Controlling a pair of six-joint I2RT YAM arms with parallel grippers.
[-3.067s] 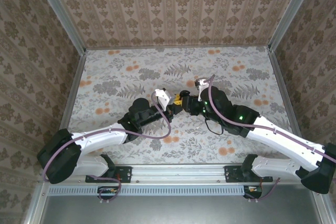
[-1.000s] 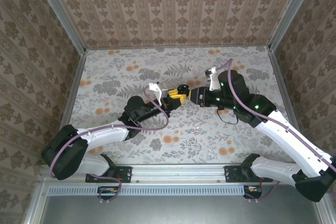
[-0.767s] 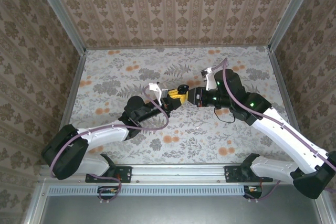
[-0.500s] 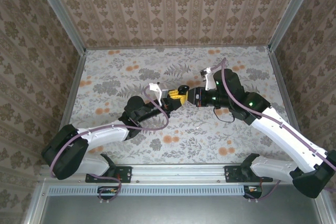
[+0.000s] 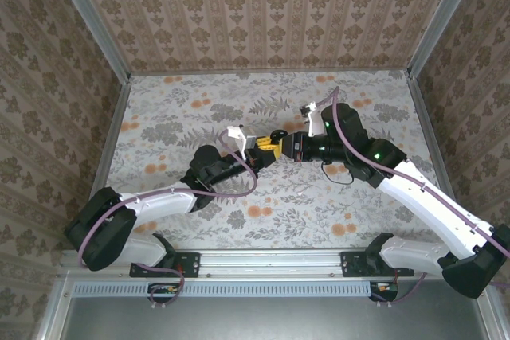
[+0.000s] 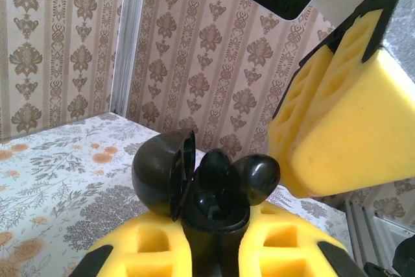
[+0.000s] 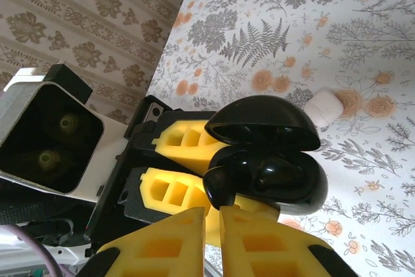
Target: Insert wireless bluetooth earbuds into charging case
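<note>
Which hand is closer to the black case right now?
Left. The left hand grips the open case between its pads. The right hand sits just beside it, fingertips together at the case's open side; contact unclear.

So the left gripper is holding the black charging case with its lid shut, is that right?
Not quite: the left gripper does hold the black charging case, but its lid stands open, as the left wrist view shows.
</note>
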